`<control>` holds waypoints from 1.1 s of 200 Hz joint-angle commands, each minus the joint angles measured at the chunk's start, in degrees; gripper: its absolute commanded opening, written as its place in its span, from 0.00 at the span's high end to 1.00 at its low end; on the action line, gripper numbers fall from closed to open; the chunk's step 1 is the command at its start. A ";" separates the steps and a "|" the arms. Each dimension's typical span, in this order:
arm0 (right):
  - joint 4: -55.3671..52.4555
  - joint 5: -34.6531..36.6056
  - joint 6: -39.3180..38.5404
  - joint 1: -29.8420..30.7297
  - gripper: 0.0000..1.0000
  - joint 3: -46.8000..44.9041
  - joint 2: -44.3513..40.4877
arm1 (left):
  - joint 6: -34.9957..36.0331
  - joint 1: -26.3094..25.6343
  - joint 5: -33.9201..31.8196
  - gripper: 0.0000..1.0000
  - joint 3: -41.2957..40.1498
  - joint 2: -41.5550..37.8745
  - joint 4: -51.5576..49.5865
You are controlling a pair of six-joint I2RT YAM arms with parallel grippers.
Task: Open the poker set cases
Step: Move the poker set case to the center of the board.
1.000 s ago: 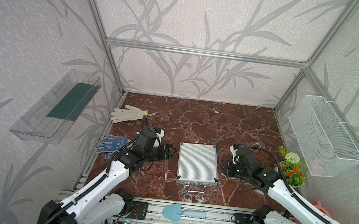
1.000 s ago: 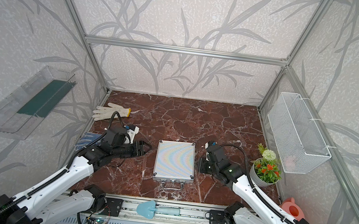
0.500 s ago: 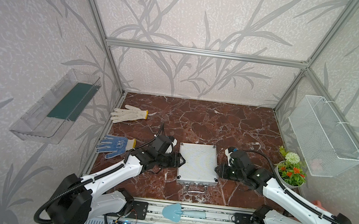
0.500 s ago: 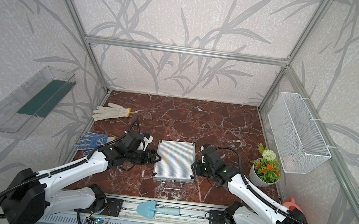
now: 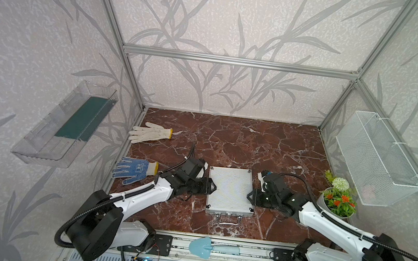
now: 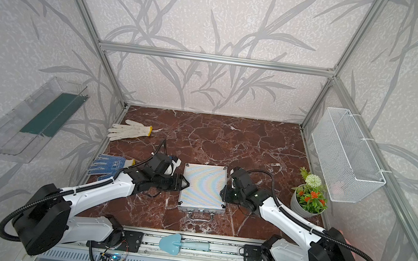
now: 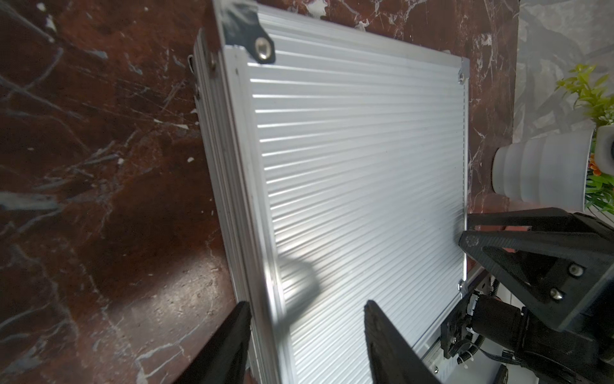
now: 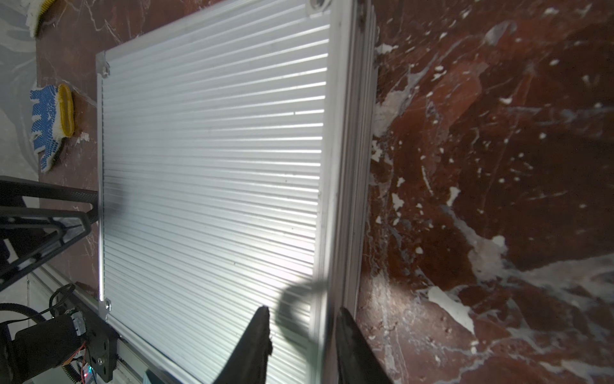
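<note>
1. Left wrist view first: shows the left gripper (image 7: 307,304) with jaws apart, straddling the 9 o'clock edge of the poker set case (image 7: 358,173). One finger over the ribbed lid, one down beside the side wall. Can't tell about contact.
2. Same deal at 3 o'clock for the right gripper (image 8: 300,309): jaws apart but narrower, rim in between, not clamped as far as visible.
3. Case-wise: sits flat and shut on the marble table (image 5: 242,140), a bit toward 6 o'clock, handle (image 5: 228,219) and latches (image 5: 217,213) on the 6 o'clock face. Nothing near those yet.
4. Worry one: pinching lid and base together, so clamping it shut instead of opening.
5. Worry two: with latches probably not popped, lifting just drags the whole thing up, or loses it off slick aluminium.
6. Could also skid toward the flower pot (image 5: 334,202) at 3 o'clock from an uneven squeeze.
</note>
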 commanded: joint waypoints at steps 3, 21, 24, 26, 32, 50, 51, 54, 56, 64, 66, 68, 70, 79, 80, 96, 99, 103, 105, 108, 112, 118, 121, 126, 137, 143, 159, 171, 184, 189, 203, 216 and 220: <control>2.67 -0.52 1.20 0.32 0.66 -0.37 1.58 | 1.26 -0.08 -1.89 0.45 -0.26 0.90 2.45; 3.55 -0.87 1.35 0.32 0.67 -0.27 2.73 | 1.20 -0.07 -1.48 0.51 -0.05 2.43 3.99; 3.64 -0.80 1.40 0.32 0.67 -0.17 2.86 | 1.27 -0.05 -1.57 0.51 0.03 2.65 4.02; 3.70 -0.79 1.34 0.35 0.67 -0.09 2.95 | 1.32 -0.05 -1.74 0.52 0.11 2.78 4.11; 3.75 -0.76 1.39 0.36 0.67 0.10 3.30 | 1.41 -0.06 -2.33 0.55 0.13 3.23 4.38; 3.90 -0.37 1.09 0.34 0.68 0.74 3.99 | 1.65 -0.02 -3.00 0.60 0.34 4.24 5.78; 3.92 -0.36 1.03 0.37 0.68 0.75 4.01 | 1.63 -0.02 -3.03 0.60 0.37 4.30 5.82; 4.00 -0.27 1.01 0.37 0.68 0.90 4.10 | 1.73 -0.08 -3.00 0.61 0.52 4.52 5.95; 4.03 -0.20 0.95 0.35 0.69 0.97 4.18 | 1.74 -0.03 -3.02 0.61 0.56 4.69 6.06; 4.38 0.05 1.06 0.38 0.69 1.17 4.42 | 1.89 -0.03 -3.13 0.63 1.01 5.43 6.45; 4.48 0.08 1.13 0.36 0.69 1.19 4.50 | 1.98 -0.04 -3.19 0.63 1.08 5.67 6.47; 4.66 0.16 1.15 0.33 0.69 1.20 4.59 | 2.02 -0.02 -3.27 0.63 1.23 5.84 6.59; 4.81 0.17 1.22 0.37 0.69 1.20 4.72 | 2.14 -0.04 -3.35 0.63 1.40 6.01 6.66; 5.53 0.33 1.45 0.42 0.70 1.29 5.12 | 2.44 0.04 -4.30 0.65 1.83 6.78 7.15; 5.61 0.39 1.48 0.37 0.70 1.38 5.19 | 2.46 0.01 -4.43 0.65 1.86 6.90 7.17; 6.75 0.64 1.73 0.40 0.71 2.11 6.67 | 2.72 0.31 -6.07 0.65 2.83 8.25 8.29; 6.94 0.70 1.71 0.40 0.71 2.20 7.00 | 2.78 0.29 -6.25 0.65 3.11 8.56 8.60; 7.41 0.79 1.75 0.35 0.71 2.42 7.44 | 2.95 0.37 -6.72 0.66 3.56 8.89 8.78; 7.67 0.86 1.81 0.34 0.71 2.55 7.59 | 2.99 0.41 -6.87 0.66 3.80 9.11 8.88; 8.01 0.96 1.91 0.38 0.71 2.66 7.95 | 3.19 0.51 -7.12 0.66 4.12 9.40 8.99; 8.41 1.09 1.93 0.38 0.71 2.88 8.53 | 3.46 0.67 -7.18 0.66 4.67 9.79 9.07; 8.75 1.51 1.95 0.37 0.72 3.50 9.41 | 3.82 0.91 -7.22 0.66 5.49 10.41 9.11; 8.88 1.81 1.84 0.34 0.72 3.89 9.86 | 4.12 1.05 -7.35 0.66 5.90 10.82 9.31; 8.84 2.48 1.59 0.40 0.72 4.61 10.63 | 4.44 1.25 -7.35 0.66 6.51 11.37 9.52; 8.95 4.16 1.10 0.33 0.72 6.46 12.32 | 5.28 1.97 -6.94 0.66 8.01 12.42 9.52; 9.30 4.97 0.70 0.33 0.72 7.36 13.35 | 5.77 2.44 -6.76 0.66 8.69 12.99 9.65; 10.36 6.74 -1.17 0.24 0.72 10.42 16.33 | 7.13 4.10 -6.02 0.67 10.48 14.90 9.96; 12.18 7.27 -3.87 -0.14 0.72 12.74 19.20 | 8.05 5.87 -5.21 0.67 11.41 16.61 10.52; 11.69 7.94 -6.68 -1.19 0.72 16.09 22.75 | 8.65 8.32 -4.01 0.69 11.73 18.54 11.89; 12.33 7.33 -7.39 -1.74 0.72 17.18 24.14 | 8.80 9.33 -3.35 0.69 11.87 19.48 12.79; 13.55 5.81 -8.37 -3.28 0.72 20.08 28.08 | 8.90 12.17 -2.25 0.70 12.28 21.75 15.35; 14.32 5.85 -9.28 -4.14 0.73 22.67 30.81 | 9.58 14.30 -1.71 0.70 13.74 23.83 16.96; 14.32 6.24 -9.43 -4.28 0.73 23.50 32.79 | 10.13 14.73 -1.55 0.70 14.45 24.52 17.32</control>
